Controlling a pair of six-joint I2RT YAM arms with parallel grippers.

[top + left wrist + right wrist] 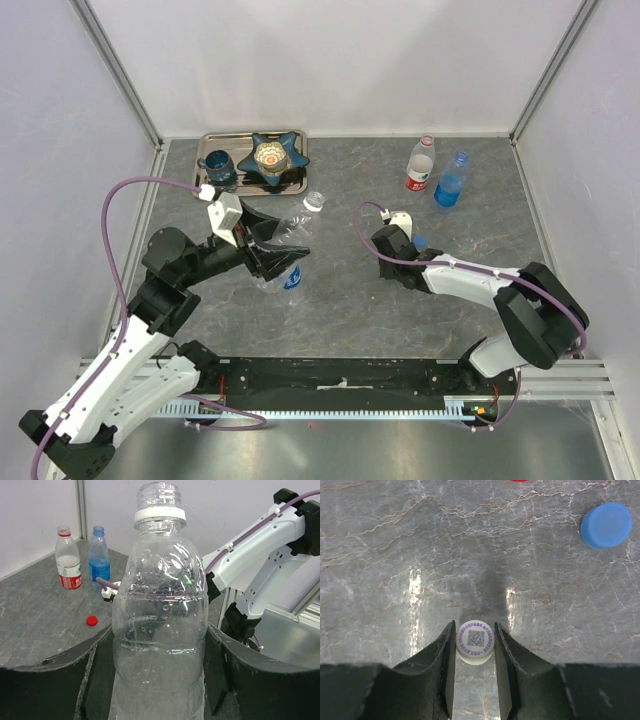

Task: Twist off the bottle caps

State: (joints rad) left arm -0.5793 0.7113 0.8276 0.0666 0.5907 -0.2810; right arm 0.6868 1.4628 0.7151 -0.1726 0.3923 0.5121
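**Surface:** grey, marble-veined tabletop.

**Room:** plain white walls on three sides, with aluminium posts in the far corners.

**Containers**
- Metal tray, far left corner. It carries two items side by side:
  - Dark blue mug. Its contents cannot be made out.
  - Blue star-shaped dish, with a round yellow-orange centre.
- Red-labelled bottle, upright at far right, neck open.
- Blue bottle, upright just beside the red-labelled one.
- Clear bottle, with a bare threaded neck and a white collar ring. No liquid shows in it, only droplets on the inner wall.

**Grippers**
- Left gripper: its jaws are closed partway onto the body of the clear bottle, one on each side, holding it tilted at left of centre.
- Right gripper: its jaws are pinched tight on a white cap with a printed code on top. The cap is low over the tabletop at right of centre, and contact with the surface cannot be told.

**Loose caps**
- Blue cap, flat on the table near the right gripper.
- Red cap, flat on the table and apart from the bottles.
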